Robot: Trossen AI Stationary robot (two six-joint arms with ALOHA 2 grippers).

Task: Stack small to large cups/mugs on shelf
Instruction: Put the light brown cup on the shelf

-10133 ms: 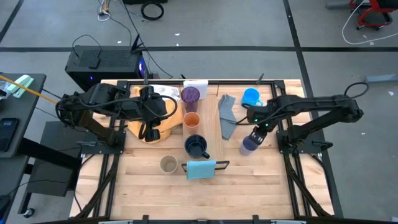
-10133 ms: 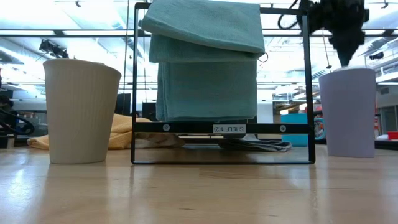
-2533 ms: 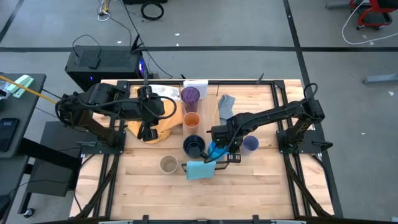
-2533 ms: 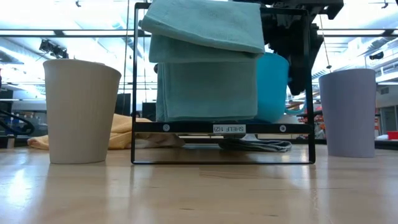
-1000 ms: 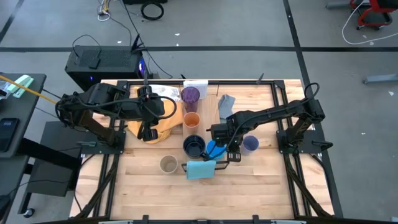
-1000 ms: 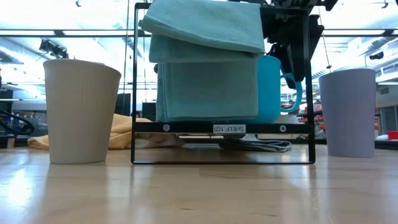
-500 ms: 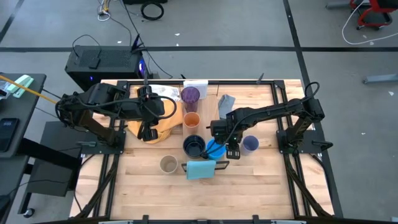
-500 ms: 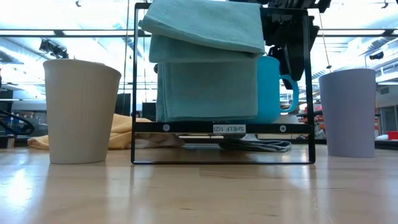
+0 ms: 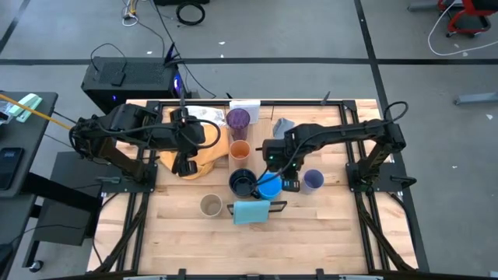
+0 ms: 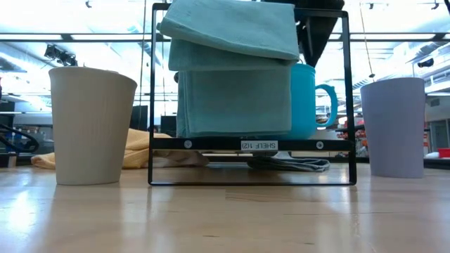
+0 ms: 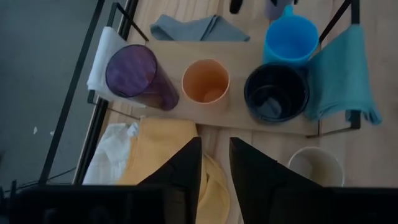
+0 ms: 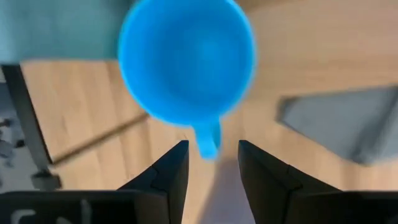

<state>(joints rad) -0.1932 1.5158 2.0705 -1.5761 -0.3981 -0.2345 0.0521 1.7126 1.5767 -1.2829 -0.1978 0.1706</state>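
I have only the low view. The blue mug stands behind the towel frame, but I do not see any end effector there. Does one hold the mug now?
Observer: No. In the right wrist view the right end effector is open above the blue mug, looking down into it.
Operator: Where does the mug stand among the other cups?
Observer: From above, it stands next to the navy mug, on the right arm's side, not in the line that the purple tumbler, orange cup and navy mug make.
Operator: And the left arm?
Observer: The left end effector waits over the yellow cloth, away from the cups.
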